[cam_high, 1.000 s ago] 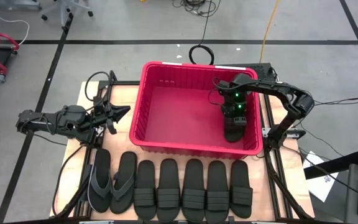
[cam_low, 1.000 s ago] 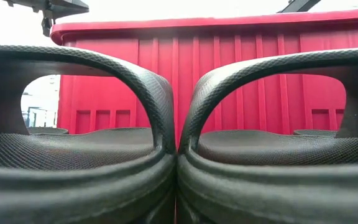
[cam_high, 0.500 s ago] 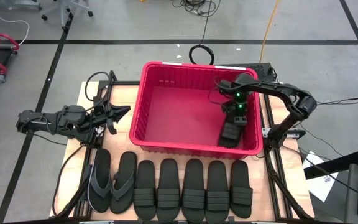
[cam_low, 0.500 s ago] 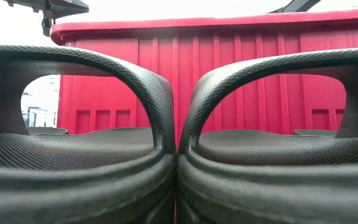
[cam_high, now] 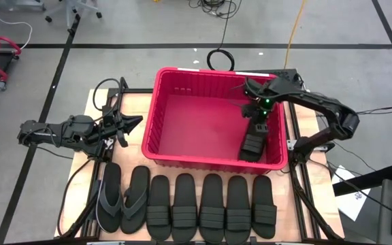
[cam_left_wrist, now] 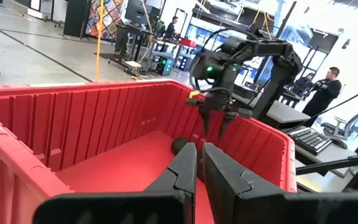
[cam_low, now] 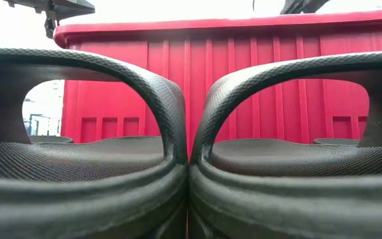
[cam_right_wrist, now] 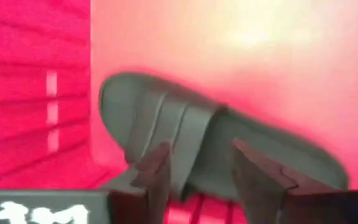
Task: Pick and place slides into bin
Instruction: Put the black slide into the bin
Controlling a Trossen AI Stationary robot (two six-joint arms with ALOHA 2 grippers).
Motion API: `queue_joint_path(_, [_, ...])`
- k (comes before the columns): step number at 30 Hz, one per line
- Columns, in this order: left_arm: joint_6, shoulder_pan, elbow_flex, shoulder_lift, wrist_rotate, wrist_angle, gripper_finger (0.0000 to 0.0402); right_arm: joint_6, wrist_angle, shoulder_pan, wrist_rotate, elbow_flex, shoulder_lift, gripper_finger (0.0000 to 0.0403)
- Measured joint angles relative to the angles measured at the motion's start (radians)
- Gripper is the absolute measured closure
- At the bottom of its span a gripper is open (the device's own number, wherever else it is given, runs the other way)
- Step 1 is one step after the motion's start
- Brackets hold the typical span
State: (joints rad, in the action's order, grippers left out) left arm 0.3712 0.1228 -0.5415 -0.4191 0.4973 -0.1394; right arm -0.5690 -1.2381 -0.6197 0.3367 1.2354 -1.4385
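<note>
Right gripper (cam_high: 256, 117) hangs open and empty over the slide (cam_high: 253, 144) inside the bin (cam_high: 156, 102). The slides look light, grippy and bendy; the broad strap seems the natural handle. Left gripper (cam_high: 129, 123) waits shut beside the bin.

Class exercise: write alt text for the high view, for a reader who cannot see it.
From above, the right pincer hangs open inside the red bin, above one black slide lying there. Seven more slides line the table's front edge; the left pincer waits shut beside the bin.
</note>
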Motion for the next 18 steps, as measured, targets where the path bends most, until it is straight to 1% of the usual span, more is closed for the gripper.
queue_joint_path(3, [0.0, 0.0, 0.0, 0.0, 0.0, 0.0, 0.0376, 0.031, 0.054, 0.037, -0.019, 0.0, 0.013, 0.03])
queue_joint_path(7, [0.001, 0.0, 0.0, 0.0, 0.0, 0.003, 0.0376, 0.067, 0.069, 0.077, 0.058, 0.002, 0.02, 0.0378])
queue_joint_path(8, [0.001, 0.0, 0.0, 0.0, 0.0, 0.004, 0.0376, 0.084, 0.077, 0.09, 0.069, 0.002, 0.025, 0.039])
queue_joint_path(11, [0.009, 0.0, 0.0, 0.0, 0.0, 0.019, 0.0376, 0.166, 0.132, 0.133, 0.085, 0.008, 0.059, 0.0391])
queue_joint_path(14, [0.033, 0.0, 0.0, 0.0, 0.0, 0.056, 0.0376, 0.223, 0.189, 0.181, 0.085, 0.053, 0.104, 0.0397])
queue_joint_path(18, [-0.037, 0.0, 0.0, 0.0, 0.0, 0.075, 0.0376, 0.285, 0.305, 0.255, 0.086, 0.143, 0.187, 0.0399])
